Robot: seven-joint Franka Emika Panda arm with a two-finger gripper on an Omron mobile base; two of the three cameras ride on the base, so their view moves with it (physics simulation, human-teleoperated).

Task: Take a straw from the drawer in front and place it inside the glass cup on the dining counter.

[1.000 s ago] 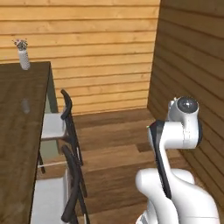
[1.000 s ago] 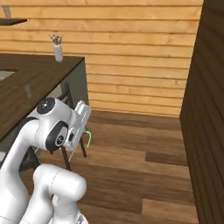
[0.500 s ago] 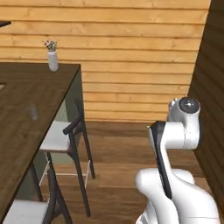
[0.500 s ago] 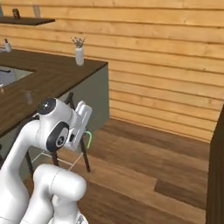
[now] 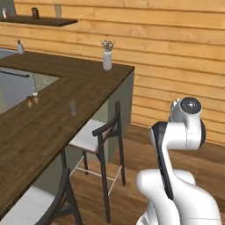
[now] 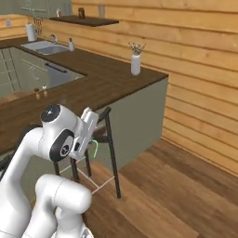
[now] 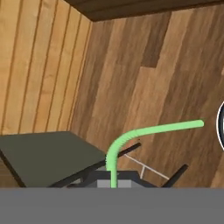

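Observation:
My gripper (image 6: pixel 91 142) is held close to the arm, beside the dining counter's (image 6: pixel 102 79) corner, shut on a green bent straw (image 6: pixel 95 148). In the hand view the straw (image 7: pixel 131 136) rises from between the fingertips of the gripper (image 7: pixel 113 183) and bends off to the right. A small clear glass cup (image 5: pixel 72 107) stands upright on the dark wood dining counter (image 5: pixel 44 132), left of the arm and well apart from the gripper. The drawer is out of view.
A white vase (image 5: pixel 107 59) stands at the counter's far corner, and two small shakers (image 5: pixel 32 101) sit left of the cup. Black-framed chairs (image 5: pixel 99 132) line the counter's near side. A sink (image 6: pixel 44 46) lies far left. Wood plank wall and floor lie ahead.
The whole picture has swung: the base has turned, bringing the counter, vase and cup further right. The arm keeps its folded pose with the straw still gripped.

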